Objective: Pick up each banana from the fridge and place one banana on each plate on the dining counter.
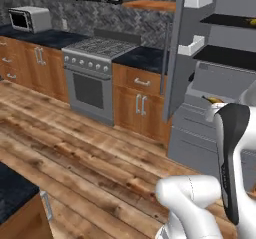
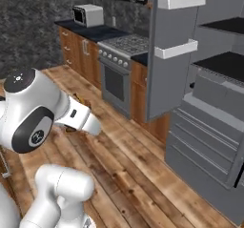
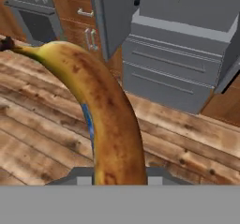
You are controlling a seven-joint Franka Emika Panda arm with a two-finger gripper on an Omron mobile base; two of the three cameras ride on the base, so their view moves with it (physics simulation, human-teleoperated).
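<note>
A yellow banana (image 3: 101,115) with brown freckles and a dark stem tip rises between my fingers in the hand view. My gripper (image 3: 117,177) is shut on its lower end, and the fingertips show on either side of the fruit. In the left base view a yellow bit of the banana (image 1: 216,101) peeks past my forearm. The grey fridge (image 1: 220,108) stands open ahead, with its door (image 2: 167,65) swung out, white bins and black shelves. A corner of the black dining counter (image 1: 12,190) sits at the lower left. The plates are out of view.
A grey oven range (image 1: 92,78) and wooden cabinets (image 1: 140,103) with black tops line the back wall, and a microwave (image 1: 29,19) stands at the far left. Wooden floor (image 1: 90,163) stretches between me and them. The fridge's lower drawers (image 3: 173,73) are straight ahead.
</note>
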